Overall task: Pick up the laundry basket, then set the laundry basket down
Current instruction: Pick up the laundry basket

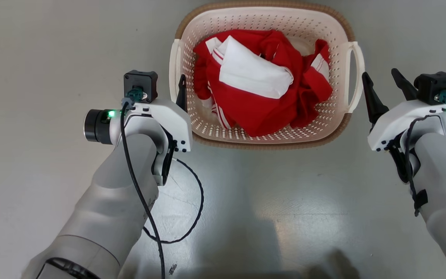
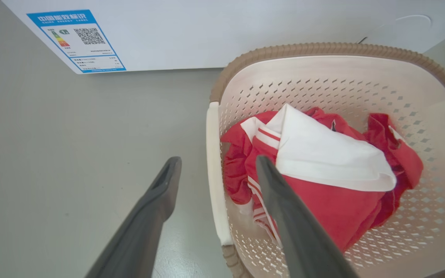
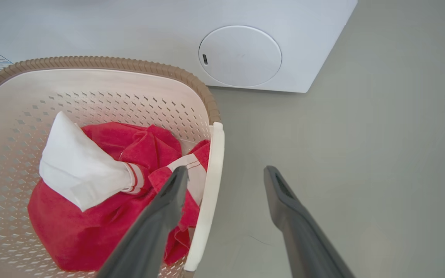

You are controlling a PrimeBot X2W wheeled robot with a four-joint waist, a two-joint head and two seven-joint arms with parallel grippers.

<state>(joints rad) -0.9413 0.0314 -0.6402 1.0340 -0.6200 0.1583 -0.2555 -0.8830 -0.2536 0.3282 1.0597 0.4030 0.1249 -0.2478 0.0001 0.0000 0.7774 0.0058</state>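
Nearest me, the left gripper (image 2: 218, 162) at nine o'clock and the right gripper (image 1: 379, 75) at three flank the laundry basket (image 1: 265, 19) on the floor. Their fingers are spread and empty, lined up over its loop handles, seemingly for a level lift. The washer (image 3: 240, 56) stands beyond at twelve.

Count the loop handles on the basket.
2. Left handle on the laundry basket, by the left tool; right handle opposite, by the right tool. None look hidden.

Arms extended forward — left tool (image 2: 218, 162), right tool (image 1: 380, 75) both spread wide.
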